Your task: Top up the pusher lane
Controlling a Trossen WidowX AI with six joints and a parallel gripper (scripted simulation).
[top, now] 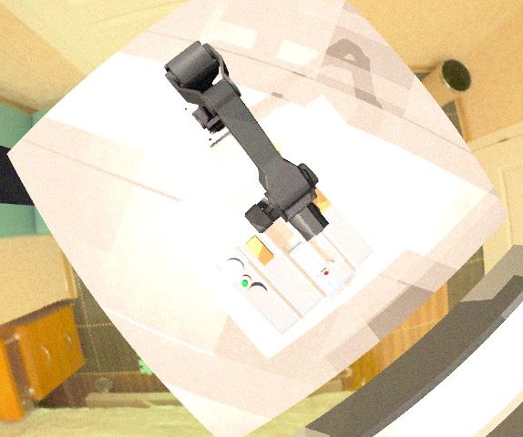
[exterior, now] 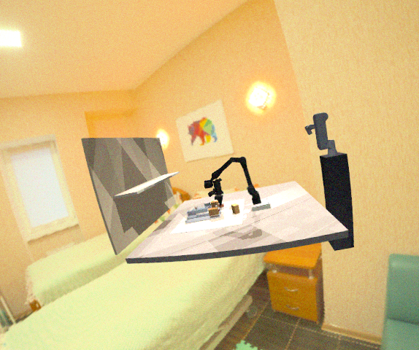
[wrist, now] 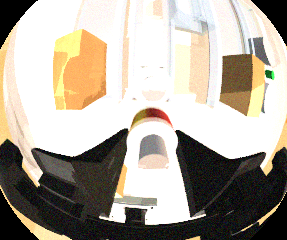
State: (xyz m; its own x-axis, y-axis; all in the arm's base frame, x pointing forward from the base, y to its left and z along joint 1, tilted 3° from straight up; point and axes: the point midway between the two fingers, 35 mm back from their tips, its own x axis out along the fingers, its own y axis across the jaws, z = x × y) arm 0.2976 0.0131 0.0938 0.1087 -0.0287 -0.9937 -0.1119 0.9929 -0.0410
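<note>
My gripper (exterior: 220, 203) (wrist: 151, 134) is shut on a jar (wrist: 153, 128) with a white top and a red and yellow band. It holds the jar between both fingertips, over the front of the rack. In the wrist view a second pale round-topped jar (wrist: 154, 91) shows just ahead of it, in a middle lane; its band is washed out. In the top view the arm hides both jars. A pale blue block (top: 307, 256) and a small red marker (top: 326, 272) show farther back in the middle of the rack. The jar's height and any contact cannot be told.
An orange box (top: 259, 249) (wrist: 243, 82) and another orange box (top: 322, 200) (wrist: 80, 70) stand in lanes on either side. A green marker (top: 244, 283) lies between two round white tops. A loose yellow-brown block (exterior: 235, 208) stands before the rack.
</note>
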